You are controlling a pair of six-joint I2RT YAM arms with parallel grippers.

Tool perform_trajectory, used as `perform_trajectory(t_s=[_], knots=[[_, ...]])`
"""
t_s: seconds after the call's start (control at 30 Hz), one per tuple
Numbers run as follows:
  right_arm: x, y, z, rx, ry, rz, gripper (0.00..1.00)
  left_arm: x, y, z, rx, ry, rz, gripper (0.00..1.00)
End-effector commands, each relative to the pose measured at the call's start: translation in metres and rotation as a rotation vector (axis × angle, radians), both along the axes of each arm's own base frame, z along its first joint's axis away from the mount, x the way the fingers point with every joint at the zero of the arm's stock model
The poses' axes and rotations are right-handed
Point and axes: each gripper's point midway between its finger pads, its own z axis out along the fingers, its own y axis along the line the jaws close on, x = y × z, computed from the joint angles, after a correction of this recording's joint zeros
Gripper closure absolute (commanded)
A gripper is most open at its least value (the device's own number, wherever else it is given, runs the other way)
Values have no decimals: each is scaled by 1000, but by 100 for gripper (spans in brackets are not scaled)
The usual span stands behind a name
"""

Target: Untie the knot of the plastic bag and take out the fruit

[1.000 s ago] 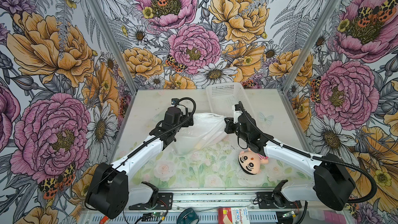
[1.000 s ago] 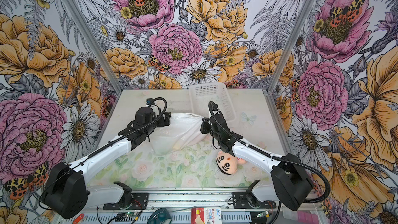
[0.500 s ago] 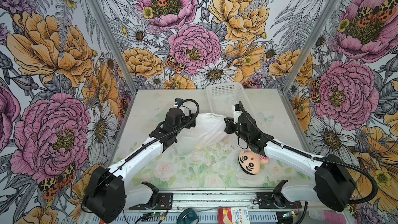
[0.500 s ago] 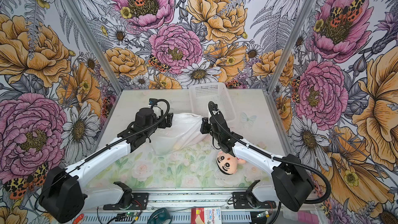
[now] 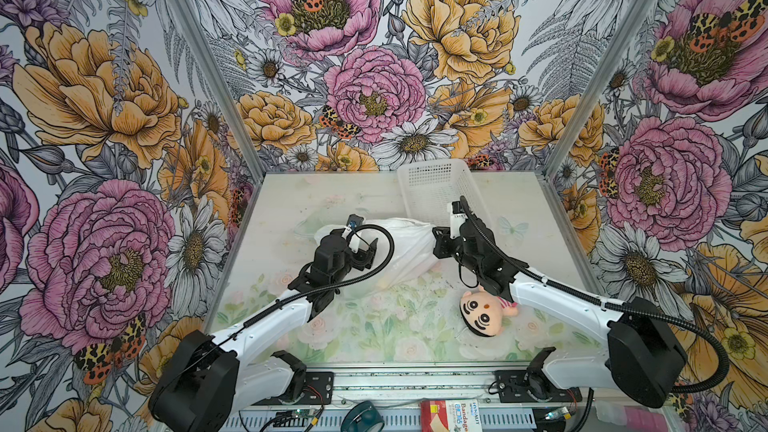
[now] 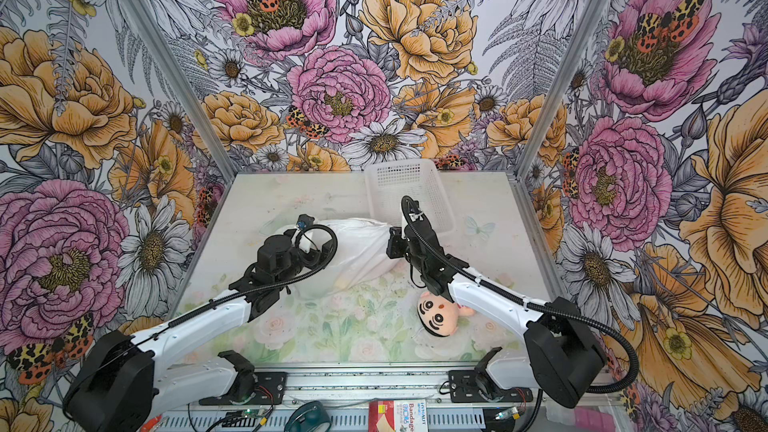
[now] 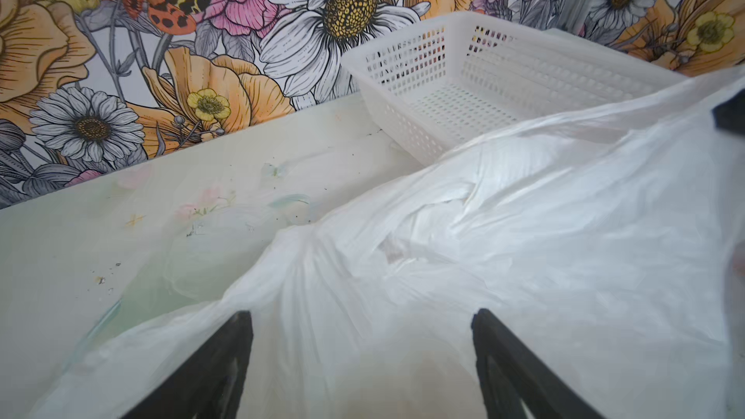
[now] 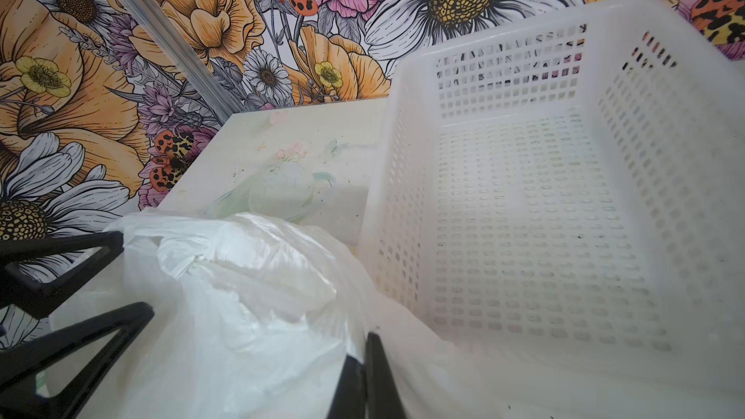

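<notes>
Zero fruit out yet

Knot (image 7: 431, 211) seemingly tied, atop bag (image 5: 405, 247) lying beside basket (image 5: 428, 178). Right claw (image 8: 370, 340) pinched shut on bag film; left claw (image 7: 361, 318) wide open over it. Left to do: untie, open bag, lift fruit out.

The left pincer (image 7: 361, 316) has its black fingers (image 7: 225, 356) spread wide over the crinkled plastic bag (image 7: 504, 243). Behind the bag, a white perforated basket (image 7: 403, 86) sits on the counter (image 7: 161, 211).
</notes>
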Motion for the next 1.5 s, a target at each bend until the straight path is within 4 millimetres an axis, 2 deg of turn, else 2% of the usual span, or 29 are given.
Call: perform_trajectory(t_s=[0.0, 0.03, 0.1, 0.17, 0.2, 0.23, 0.47, 0.67, 0.77, 1.0, 1.2, 1.27, 1.33, 1.4, 1.47], knots=[[4, 1, 22, 24, -45, 6, 100, 13, -11, 5, 29, 8, -21, 16], [4, 1, 22, 25, -46, 6, 100, 14, -12, 4, 31, 15, -23, 23], [4, 1, 22, 24, -47, 5, 100, 13, -18, 5, 32, 13, -58, 43], [4, 1, 22, 23, -46, 3, 100, 11, -21, 11, 32, 9, -84, 80], [4, 0, 20, 22, -43, 1, 100, 11, -21, 14, 30, 7, -84, 94], [4, 0, 20, 22, -42, -3, 100, 11, -21, 16, 29, 6, -85, 100], [1, -7, 18, 42, -41, -33, 98, 2, -20, 31, -2, -50, -101, 100], [0, -19, 12, 67, -30, -98, 100, -5, 17, 52, -51, -170, 54, 100], [-1, -24, 10, 71, -27, -120, 100, -11, 29, 60, -94, -215, 82, 100], [-5, -45, 0, 121, -12, -214, 100, -17, 43, 65, -192, -261, 103, 100], [-11, -45, -5, 207, 1, -216, 97, -17, 46, 64, -269, -262, 79, 100], [-13, -41, -4, 230, -5, -194, 87, -18, 43, 67, -278, -269, 60, 100], [-14, -38, 4, 233, -31, -167, 69, -21, 34, 68, -275, -269, 8, 100], [-16, -35, 20, 223, -82, -123, 51, -24, 22, 72, -264, -275, -58, 100], [-20, -26, 44, 198, -153, -38, 37, -31, 4, 74, -233, -280, -144, 100]])
